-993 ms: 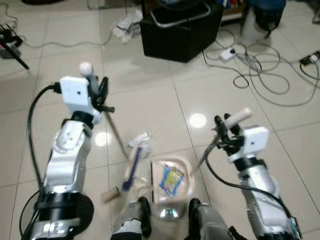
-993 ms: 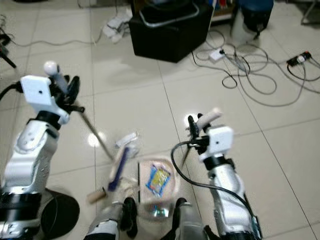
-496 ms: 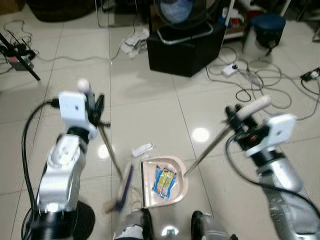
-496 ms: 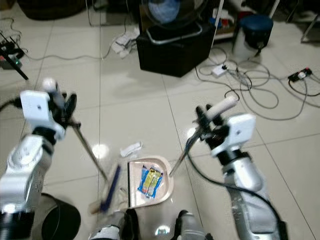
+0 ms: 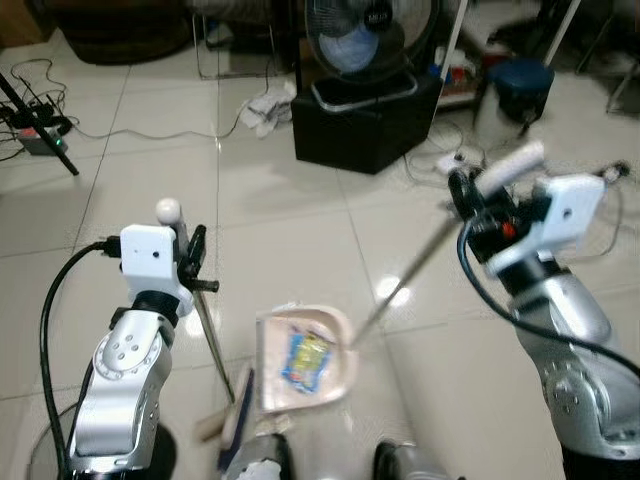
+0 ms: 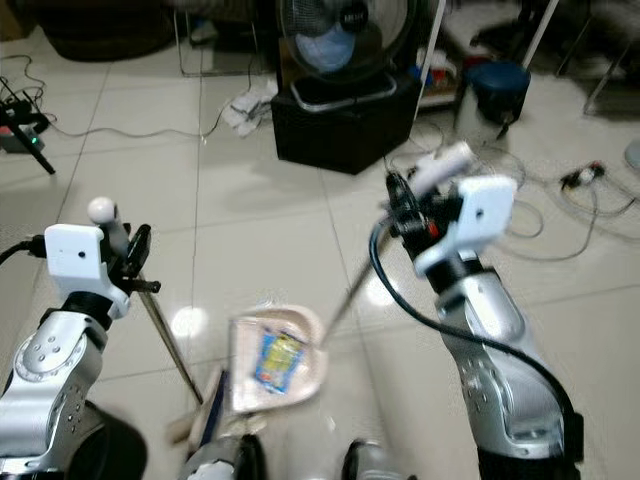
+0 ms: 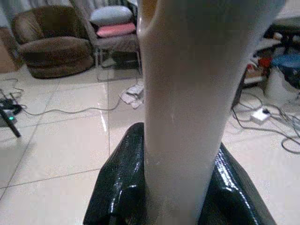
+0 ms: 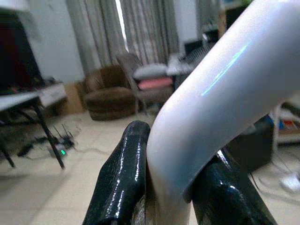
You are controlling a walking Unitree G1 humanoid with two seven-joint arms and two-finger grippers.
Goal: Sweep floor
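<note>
My left gripper (image 5: pixel 192 268) is shut on the thin broom handle (image 5: pixel 213 345), just below its white knob (image 5: pixel 167 210). The pale handle (image 7: pixel 183 117) stands between the black fingers (image 7: pixel 117 187) in the left wrist view. The broom head (image 5: pixel 236 435) lies low by my feet. My right gripper (image 5: pixel 478 205) is shut on the white grip (image 5: pixel 510 166) of the dustpan's long rod (image 5: pixel 405 278). The beige dustpan (image 5: pixel 338 375) lies between my arms with a yellow and blue wrapper (image 5: pixel 302 356) in it. I cannot tell whether the pan touches the floor.
A black box (image 5: pixel 365 130) with a fan (image 5: pixel 365 35) on it stands ahead. Cables and a power strip (image 5: pixel 450 160) trail over the tiles to its right, near a whitish bin with a blue top (image 5: pixel 520 80). A crumpled cloth (image 5: pixel 265 105) lies left of the box, and a black stand (image 5: pixel 40 130) at far left.
The whole view has tilted up and shows more of the room. My right gripper has risen and drawn the dustpan rod up with it. The dustpan with the wrapper has shifted slightly.
</note>
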